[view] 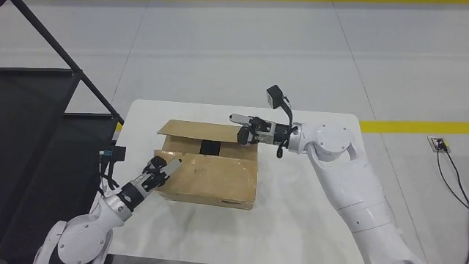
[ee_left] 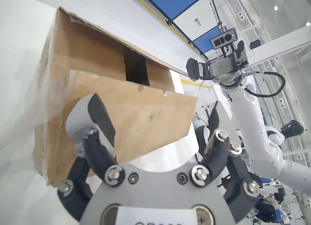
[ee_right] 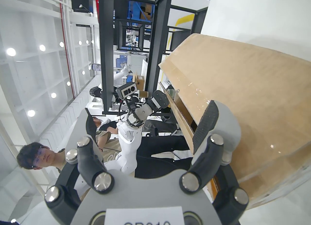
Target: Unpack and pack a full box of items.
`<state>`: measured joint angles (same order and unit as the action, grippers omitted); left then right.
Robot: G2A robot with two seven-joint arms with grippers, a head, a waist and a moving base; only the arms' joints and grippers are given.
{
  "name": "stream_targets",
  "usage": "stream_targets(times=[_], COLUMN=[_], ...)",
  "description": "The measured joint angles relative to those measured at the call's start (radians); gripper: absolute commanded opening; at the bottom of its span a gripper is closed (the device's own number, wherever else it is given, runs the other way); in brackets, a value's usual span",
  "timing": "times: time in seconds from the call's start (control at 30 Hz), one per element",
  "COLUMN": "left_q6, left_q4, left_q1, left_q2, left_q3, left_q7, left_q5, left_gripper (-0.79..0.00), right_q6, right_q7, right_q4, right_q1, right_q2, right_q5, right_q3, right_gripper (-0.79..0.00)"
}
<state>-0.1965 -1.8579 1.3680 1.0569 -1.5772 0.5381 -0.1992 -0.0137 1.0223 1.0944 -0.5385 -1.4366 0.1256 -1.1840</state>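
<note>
A brown cardboard box (view: 212, 176) lies on the white table (view: 293, 220). Its near flap is folded down over the top and its far flap (view: 201, 130) is partly raised, leaving a dark gap (view: 210, 147) between them. My left gripper (view: 165, 170) is open at the box's left edge, and in the left wrist view the left gripper (ee_left: 158, 119) straddles the near flap (ee_left: 136, 119). My right gripper (view: 246, 128) is open at the far right corner. In the right wrist view one of its fingers (ee_right: 211, 123) rests against the flap (ee_right: 243, 85) of the box.
A black metal rack (view: 44, 117) stands left of the table, close to the left arm. The table's right half and front edge are bare. A yellow line (view: 410, 127) runs across the floor behind.
</note>
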Motion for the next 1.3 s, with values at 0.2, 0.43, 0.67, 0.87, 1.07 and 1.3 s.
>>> stream_targets(times=[0.2,0.43,0.67,0.87,1.07,1.3], left_q6=[-0.006,-0.004,0.002,0.014,0.039,0.091], left_q4=[0.007,0.012,0.022,0.028,0.025,0.003], left_q1=[-0.011,-0.022,-0.038,-0.047,-0.048,-0.011], left_q2=[0.002,0.005,0.008,0.011,0.013,0.008], left_q3=[0.023,0.04,0.061,0.074,0.036,-0.148], left_q7=[-0.032,-0.053,-0.07,-0.094,-0.15,-0.21], left_q5=[-0.033,-0.046,-0.065,-0.076,-0.039,0.119], left_gripper=[0.0,0.0,0.0,0.0,0.0,0.0], right_q6=[0.029,0.037,0.048,0.045,0.037,0.003], right_q7=[-0.023,-0.007,0.004,-0.004,-0.019,-0.076], right_q4=[-0.035,-0.058,-0.074,-0.056,-0.052,-0.028], right_q1=[0.011,0.009,0.003,-0.018,-0.046,-0.078], right_q2=[-0.006,-0.013,-0.018,-0.014,-0.009,-0.004], right_q5=[0.077,0.118,0.143,0.135,0.128,0.077], right_q3=[0.007,0.045,0.075,0.085,0.088,0.099], right_gripper=[0.0,0.0,0.0,0.0,0.0,0.0])
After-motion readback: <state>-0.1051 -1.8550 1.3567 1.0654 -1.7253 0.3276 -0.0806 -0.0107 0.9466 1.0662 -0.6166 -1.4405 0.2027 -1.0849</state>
